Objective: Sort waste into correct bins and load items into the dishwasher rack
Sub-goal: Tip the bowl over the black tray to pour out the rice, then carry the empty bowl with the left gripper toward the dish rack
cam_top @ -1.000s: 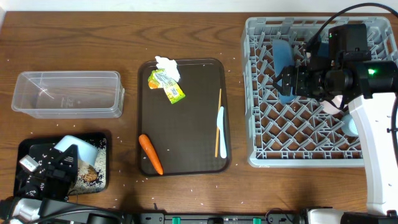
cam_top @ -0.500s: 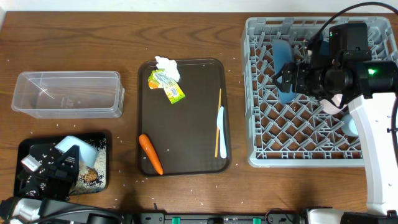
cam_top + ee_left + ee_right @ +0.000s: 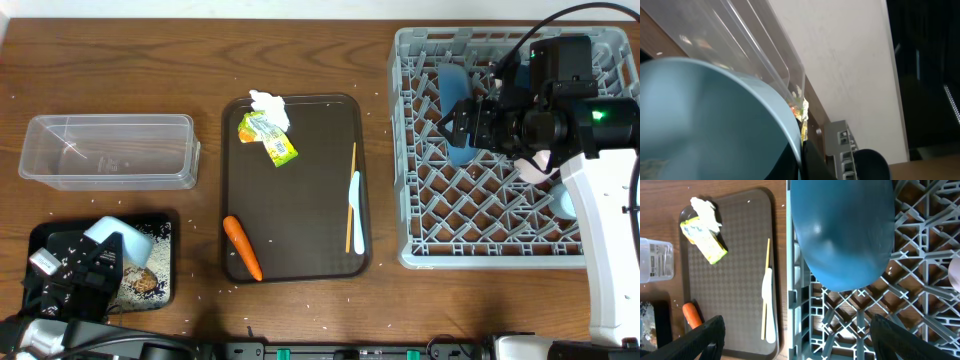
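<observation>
My left gripper (image 3: 103, 256) is shut on the rim of the pale blue bowl (image 3: 112, 234) and holds it tilted over the flat black tray (image 3: 40, 236). White rice (image 3: 157, 242) and a brown food lump (image 3: 146, 284) lie in that tray. The bowl fills the lower left of the left wrist view (image 3: 715, 120). My right gripper (image 3: 460, 124) is open over the grey rack (image 3: 490, 215), just short of the large blue plate (image 3: 845, 230), which stands on edge between the pegs. Its fingers (image 3: 800, 340) are spread wide.
The clear tub (image 3: 108, 150) stands at the left. The dark brown serving tray (image 3: 310, 170) holds tissue (image 3: 268, 104), the wrapper (image 3: 270, 138), a carrot (image 3: 242, 247), the spoon (image 3: 355, 212) and chopsticks (image 3: 351, 180). A pink cup (image 3: 536, 166) and light blue cup (image 3: 567, 205) sit in the rack.
My left gripper has shifted slightly left with the bowl, and more rice shows in the black tray. My right gripper has barely moved beside the standing plate.
</observation>
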`<action>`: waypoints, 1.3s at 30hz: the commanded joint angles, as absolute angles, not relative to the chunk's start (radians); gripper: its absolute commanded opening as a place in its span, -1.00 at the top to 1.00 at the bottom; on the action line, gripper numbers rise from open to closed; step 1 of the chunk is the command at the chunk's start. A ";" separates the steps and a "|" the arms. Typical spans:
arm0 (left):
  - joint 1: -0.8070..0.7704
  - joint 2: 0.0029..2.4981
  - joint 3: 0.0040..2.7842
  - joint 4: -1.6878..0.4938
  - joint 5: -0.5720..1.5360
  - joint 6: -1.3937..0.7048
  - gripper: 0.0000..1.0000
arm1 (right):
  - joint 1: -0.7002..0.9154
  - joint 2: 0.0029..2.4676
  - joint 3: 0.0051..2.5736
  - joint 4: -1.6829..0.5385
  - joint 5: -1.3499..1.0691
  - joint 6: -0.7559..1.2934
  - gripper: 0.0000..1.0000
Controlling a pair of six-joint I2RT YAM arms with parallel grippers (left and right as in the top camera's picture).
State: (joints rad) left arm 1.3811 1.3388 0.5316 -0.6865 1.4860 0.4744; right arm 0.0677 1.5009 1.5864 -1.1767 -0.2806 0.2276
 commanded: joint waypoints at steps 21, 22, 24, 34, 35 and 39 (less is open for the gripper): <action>1.079 1.132 0.588 -0.738 1.573 0.379 0.88 | 0.073 1.510 1.588 -1.170 -0.295 0.239 -0.75; 1.029 1.105 0.611 -0.718 1.571 0.377 0.88 | 0.073 1.510 1.588 -1.167 -0.295 0.239 -0.75; 0.936 1.069 0.655 -0.651 1.532 0.304 0.88 | 0.073 1.510 1.588 -1.161 -0.295 0.239 -0.74; 0.285 1.110 0.707 0.409 1.466 -0.501 0.88 | 0.072 1.510 1.588 -1.152 -0.295 0.239 -0.75; 0.250 1.126 0.707 0.485 1.451 -0.548 0.88 | 0.072 1.510 1.588 -1.151 -0.295 0.239 -0.75; 0.072 1.257 0.707 0.839 1.346 -0.742 0.88 | 0.072 1.510 1.588 -1.151 -0.295 0.239 -0.75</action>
